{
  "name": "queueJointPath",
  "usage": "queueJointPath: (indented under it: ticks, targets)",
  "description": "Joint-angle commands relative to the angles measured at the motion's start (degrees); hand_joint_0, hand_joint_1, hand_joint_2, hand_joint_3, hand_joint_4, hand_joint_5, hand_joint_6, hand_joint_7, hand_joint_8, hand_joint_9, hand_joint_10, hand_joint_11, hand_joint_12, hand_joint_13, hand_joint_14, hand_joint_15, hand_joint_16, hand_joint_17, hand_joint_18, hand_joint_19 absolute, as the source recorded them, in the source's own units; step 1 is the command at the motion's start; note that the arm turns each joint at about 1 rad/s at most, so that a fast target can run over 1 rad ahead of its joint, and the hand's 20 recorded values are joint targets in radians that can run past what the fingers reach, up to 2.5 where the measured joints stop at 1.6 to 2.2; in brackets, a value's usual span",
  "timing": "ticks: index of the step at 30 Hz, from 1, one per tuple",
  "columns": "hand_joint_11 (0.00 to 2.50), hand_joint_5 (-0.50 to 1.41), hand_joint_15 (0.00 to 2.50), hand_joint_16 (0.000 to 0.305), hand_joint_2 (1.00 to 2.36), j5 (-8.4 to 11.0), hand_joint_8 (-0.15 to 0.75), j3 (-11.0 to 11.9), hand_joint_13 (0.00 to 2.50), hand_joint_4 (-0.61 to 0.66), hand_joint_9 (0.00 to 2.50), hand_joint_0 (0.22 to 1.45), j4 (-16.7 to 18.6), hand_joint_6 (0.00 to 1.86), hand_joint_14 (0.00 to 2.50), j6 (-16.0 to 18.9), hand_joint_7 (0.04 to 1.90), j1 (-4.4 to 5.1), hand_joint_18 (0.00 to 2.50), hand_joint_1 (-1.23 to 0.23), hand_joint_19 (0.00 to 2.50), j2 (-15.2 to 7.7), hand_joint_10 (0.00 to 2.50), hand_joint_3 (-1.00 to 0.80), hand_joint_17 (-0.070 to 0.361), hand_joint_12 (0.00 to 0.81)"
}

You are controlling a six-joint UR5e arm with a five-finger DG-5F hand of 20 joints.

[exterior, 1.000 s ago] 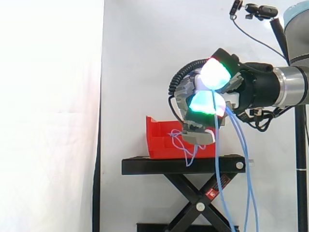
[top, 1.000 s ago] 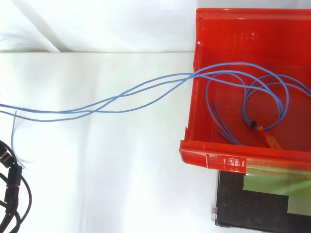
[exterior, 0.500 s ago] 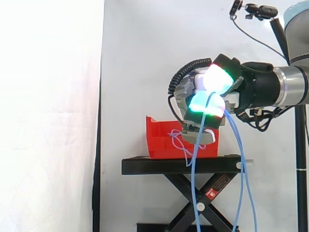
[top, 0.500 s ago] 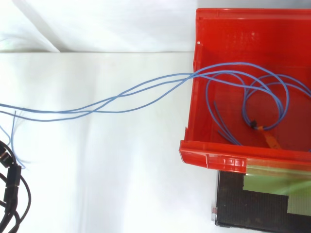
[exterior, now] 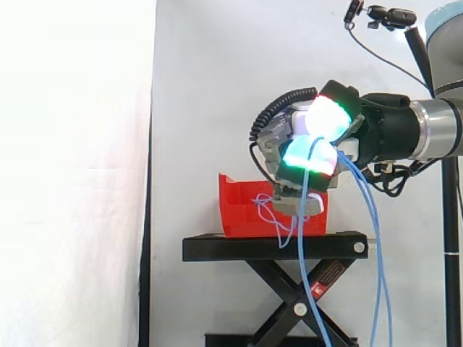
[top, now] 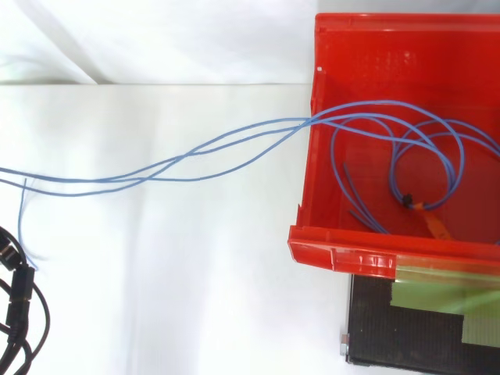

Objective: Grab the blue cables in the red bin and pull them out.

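In the side view my hand [exterior: 311,148] hangs above and in front of the red bin [exterior: 242,211], its glowing fingertips curled round the blue cables [exterior: 376,238]. From the hand the cable strands drop toward the floor. From above, the blue cables [top: 195,156] stretch out of the red bin [top: 336,254] over its left wall toward the left edge. Loops of cable [top: 422,164] still lie coiled on the bin floor, bound by a small orange tie [top: 433,225].
The bin rests on a black scissor-lift stand [exterior: 275,249]. A white curtain hangs behind. A black camera mount [exterior: 380,16] sits at the upper right of the side view. Green tape marks the stand top [top: 437,301] below the bin.
The hanging strands below my hand have swung sideways. My hand has barely shifted. The cables in the bin look the same.
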Motion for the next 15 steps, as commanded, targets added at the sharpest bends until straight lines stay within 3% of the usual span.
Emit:
queueJointPath:
  ticks: [1,2,5,7,10,15]
  targets:
    - [1.07,0.77,0.67,0.036,1.00,0.02,0.278,0.1,1.06,0.20,1.03,1.00,0.0,0.97,2.50,0.2,0.35,0.00,1.13,-0.95,1.31,-0.1,1.56,-1.00,0.080,0.317]
    - [0.97,0.77,0.65,0.035,1.00,0.02,0.284,0.0,1.06,0.20,1.00,1.01,0.0,0.98,2.50,0.3,0.35,0.00,1.17,-0.95,1.39,0.0,1.85,-1.00,0.078,0.309]
    - [0.81,0.76,0.61,0.034,1.00,0.02,0.279,0.0,1.05,0.20,0.94,1.01,-0.5,1.00,2.50,1.5,0.33,0.00,1.27,-0.95,1.53,0.0,2.36,-1.00,0.077,0.315]
    - [0.73,0.75,0.60,0.033,1.00,0.02,0.284,0.0,1.05,0.19,0.91,1.01,-1.0,1.00,2.50,2.5,0.33,0.09,1.32,-0.95,1.62,0.0,2.50,-1.00,0.074,0.309]
    - [0.68,0.75,0.56,0.033,1.00,0.02,0.277,0.0,1.06,0.19,0.86,1.01,-1.1,1.01,2.50,3.0,0.33,0.09,1.37,-0.95,1.69,0.0,2.50,-1.00,0.073,0.312]
    - [0.64,0.74,0.57,0.032,1.00,0.02,0.279,0.0,1.06,0.20,0.85,1.01,-1.1,1.01,2.50,3.0,0.32,0.09,1.32,-0.94,1.48,0.0,2.50,-1.00,0.073,0.320]
